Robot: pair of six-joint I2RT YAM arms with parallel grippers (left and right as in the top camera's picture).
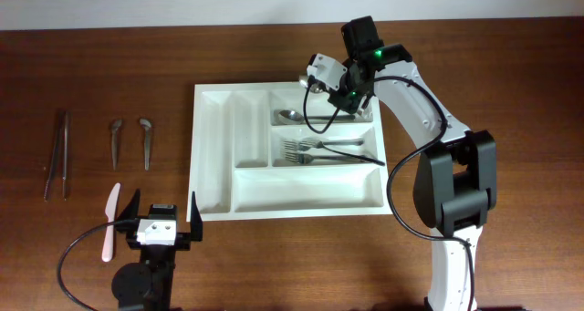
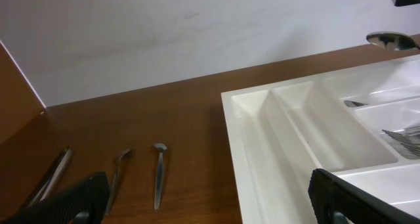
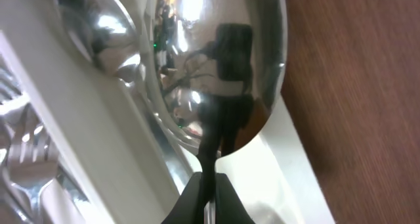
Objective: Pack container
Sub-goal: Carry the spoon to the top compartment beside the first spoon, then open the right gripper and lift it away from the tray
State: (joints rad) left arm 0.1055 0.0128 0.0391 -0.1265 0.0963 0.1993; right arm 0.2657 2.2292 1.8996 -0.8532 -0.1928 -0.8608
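The container is a white cutlery tray in the middle of the table, also seen in the left wrist view and the right wrist view. My right gripper hovers over the tray's far right corner. It is shut on the neck of a shiny metal spoon, whose bowl points away from the fingers above the tray's rim. My left gripper hovers near the table's front edge, left of the tray. It stands wide open with nothing between its fingers.
A spoon lies in the top long compartment and forks in the middle one. On the table to the left lie two small spoons, metal tongs and a pale knife. A black cable crosses the tray.
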